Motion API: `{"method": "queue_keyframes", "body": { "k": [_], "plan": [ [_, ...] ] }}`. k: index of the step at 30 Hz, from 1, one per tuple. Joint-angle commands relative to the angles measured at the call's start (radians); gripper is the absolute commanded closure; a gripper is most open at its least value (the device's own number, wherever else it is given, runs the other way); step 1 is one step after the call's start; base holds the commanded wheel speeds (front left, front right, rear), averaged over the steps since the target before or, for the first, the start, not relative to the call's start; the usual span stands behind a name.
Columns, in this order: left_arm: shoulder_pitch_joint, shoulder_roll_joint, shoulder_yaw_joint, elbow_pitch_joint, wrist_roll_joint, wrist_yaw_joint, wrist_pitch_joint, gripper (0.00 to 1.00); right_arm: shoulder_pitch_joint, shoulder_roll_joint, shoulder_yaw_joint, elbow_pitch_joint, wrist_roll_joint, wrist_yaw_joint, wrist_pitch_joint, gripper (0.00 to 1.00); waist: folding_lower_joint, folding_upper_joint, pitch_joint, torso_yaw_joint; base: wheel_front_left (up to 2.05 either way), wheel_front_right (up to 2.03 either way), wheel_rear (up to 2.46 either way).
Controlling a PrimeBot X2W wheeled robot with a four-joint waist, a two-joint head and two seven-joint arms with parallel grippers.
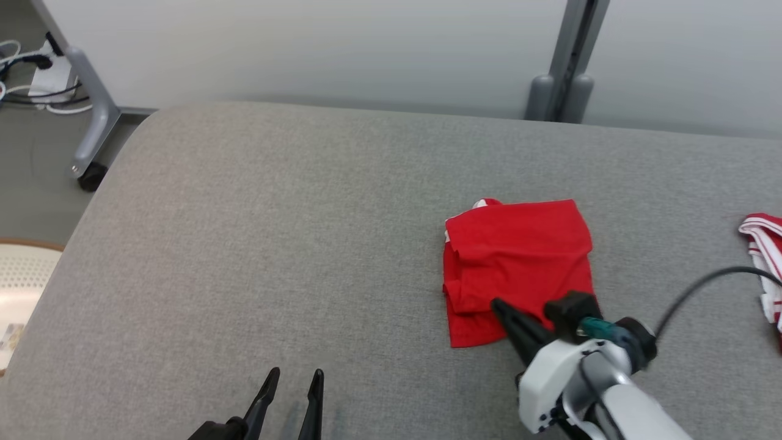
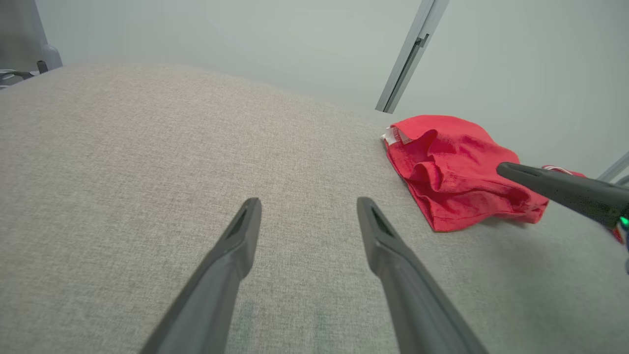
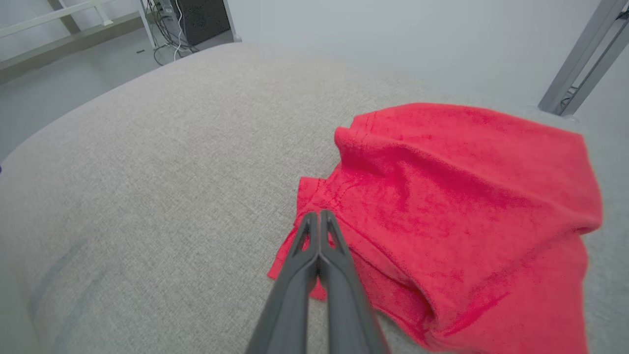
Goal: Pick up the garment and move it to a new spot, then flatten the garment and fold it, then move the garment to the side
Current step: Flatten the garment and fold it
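Note:
The garment is red and lies folded into a rough square on the grey cushioned surface, right of centre. My right gripper is shut, its tips over the garment's near left corner; no cloth shows between the fingers. In the right wrist view the shut right gripper points at the garment just above its hem. My left gripper stands open at the near edge, well left of the garment, with nothing between its fingers. In the left wrist view the left gripper faces bare fabric, the garment off to its right.
A red and white striped cloth lies at the right edge. A grey post stands behind the surface. On the floor at left are a wheeled frame leg, cables and a pale round basket.

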Motion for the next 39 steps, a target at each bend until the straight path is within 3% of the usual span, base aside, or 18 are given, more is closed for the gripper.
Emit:
{"method": "queue_keyframes", "body": {
  "k": [1, 8, 15, 20, 27, 39],
  "plan": [
    [0.012, 0.003, 0.011, -0.007, 0.008, 0.002, -0.004, 0.00, 0.022, -0.023, -0.020, -0.042, 0.002, 0.000, -0.015, 1.00, 0.0000, 0.0000, -0.027, -0.024, 0.00, 0.00, 0.00],
    [-0.024, 0.003, 0.013, -0.030, 0.032, -0.018, -0.004, 0.00, -0.014, -0.106, -0.103, -0.184, -0.028, 0.000, 0.026, 1.00, 0.0000, 0.0000, 0.010, -0.015, 0.00, 0.00, 0.00],
    [-0.077, 0.002, -0.025, -0.017, 0.023, -0.034, -0.004, 0.00, -0.167, -0.137, -0.045, -0.049, -0.046, 0.000, 0.112, 1.00, 0.0000, 0.0000, 0.089, 0.055, 0.00, 0.00, 0.00],
    [-0.100, 0.002, -0.047, -0.008, 0.002, -0.022, -0.004, 0.00, -0.223, -0.132, 0.022, 0.096, -0.034, 0.000, 0.118, 1.00, 0.0000, 0.0000, 0.108, 0.097, 0.00, 0.00, 0.00],
    [-0.062, 0.002, -0.034, -0.008, -0.010, 0.000, -0.004, 0.00, -0.143, -0.133, 0.085, 0.165, 0.021, 0.000, 0.080, 1.00, 0.0000, 0.0000, 0.076, 0.101, 0.00, 0.00, 0.00],
    [-0.035, 0.002, -0.014, -0.008, 0.012, -0.005, -0.004, 0.00, -0.027, -0.131, 0.098, 0.101, 0.050, 0.000, 0.033, 1.00, 0.0000, 0.0000, 0.045, 0.048, 0.00, 0.00, 0.00]
  ]
}}
